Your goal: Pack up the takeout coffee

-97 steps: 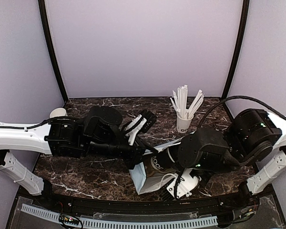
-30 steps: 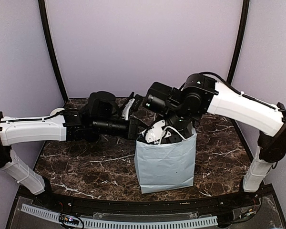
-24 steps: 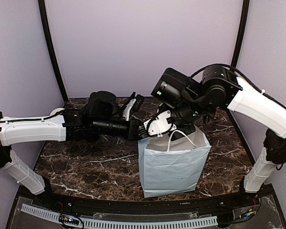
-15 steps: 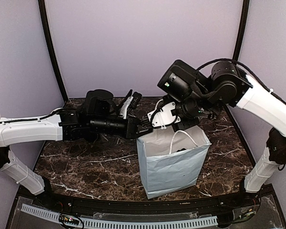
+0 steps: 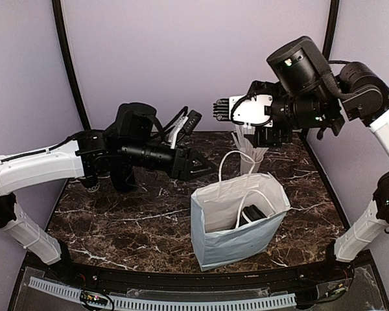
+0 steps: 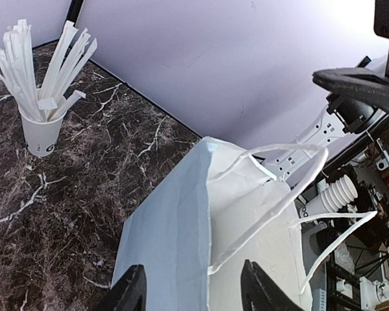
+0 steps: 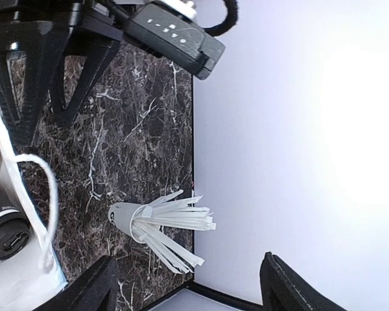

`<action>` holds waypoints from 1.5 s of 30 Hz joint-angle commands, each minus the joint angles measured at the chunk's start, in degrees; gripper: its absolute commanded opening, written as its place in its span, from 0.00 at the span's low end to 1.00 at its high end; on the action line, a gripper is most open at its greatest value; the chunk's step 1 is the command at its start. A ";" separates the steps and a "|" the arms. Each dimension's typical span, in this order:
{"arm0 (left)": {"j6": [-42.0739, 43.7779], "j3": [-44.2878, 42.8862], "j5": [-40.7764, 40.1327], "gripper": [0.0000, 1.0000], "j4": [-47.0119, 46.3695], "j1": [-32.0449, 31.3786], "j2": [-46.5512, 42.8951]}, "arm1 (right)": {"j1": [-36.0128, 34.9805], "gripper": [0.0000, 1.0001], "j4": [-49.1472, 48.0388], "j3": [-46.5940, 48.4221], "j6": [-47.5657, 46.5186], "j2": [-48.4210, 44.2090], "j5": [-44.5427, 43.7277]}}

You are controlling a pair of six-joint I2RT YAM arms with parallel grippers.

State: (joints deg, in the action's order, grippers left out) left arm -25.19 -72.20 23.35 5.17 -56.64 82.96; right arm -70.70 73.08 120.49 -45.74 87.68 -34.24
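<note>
Black-lidded takeout coffee inside bag (unseen left wrist).

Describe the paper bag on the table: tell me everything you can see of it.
The paper bag is pale grey-white creased paper, with two thin white loop handles rising from its rim. It stands upright, mouth open, on the dark marble table, towards the front edge. Down inside it shows the dark takeout coffee with its black lid. Nothing else is seen touching the bag.
</note>
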 commanded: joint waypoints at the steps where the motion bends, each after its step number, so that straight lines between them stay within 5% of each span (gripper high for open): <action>1: 8.01 -7.09 5.11 0.52 12.24 -0.27 2.40 | 2.43 0.77 -1.22 3.25 3.96 -1.71 0.69; 12: 16.34 -21.05 2.94 0.48 30.03 -1.60 12.43 | 12.60 0.78 -2.80 3.09 5.03 -6.14 5.09; 18: 19.19 -23.30 1.34 0.01 32.50 -1.63 12.23 | 15.21 0.77 -2.06 2.65 5.89 -7.12 6.59; 22: 22.50 -24.76 -7.05 0.00 39.81 -1.54 7.90 | 15.41 0.76 -1.64 0.64 5.37 -7.68 8.74; 29: 28.49 -26.33 -34.03 0.00 50.02 -1.56 -0.55 | 15.47 0.75 -3.05 -2.29 4.52 -5.92 14.54; 37: 25.83 -10.07 -41.02 0.00 35.69 -6.02 -5.36 | 12.44 0.67 -3.19 -7.39 3.18 -3.54 22.06; 45: 19.27 -4.67 -42.77 0.00 27.46 -12.60 -2.51 | 0.27 0.41 -1.16 -15.82 0.56 -3.32 21.48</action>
State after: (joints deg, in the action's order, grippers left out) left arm -1.58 -77.87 -18.00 38.17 -67.31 80.64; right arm -65.30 71.29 106.94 -43.94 84.62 -13.96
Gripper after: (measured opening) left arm 0.009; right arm 0.441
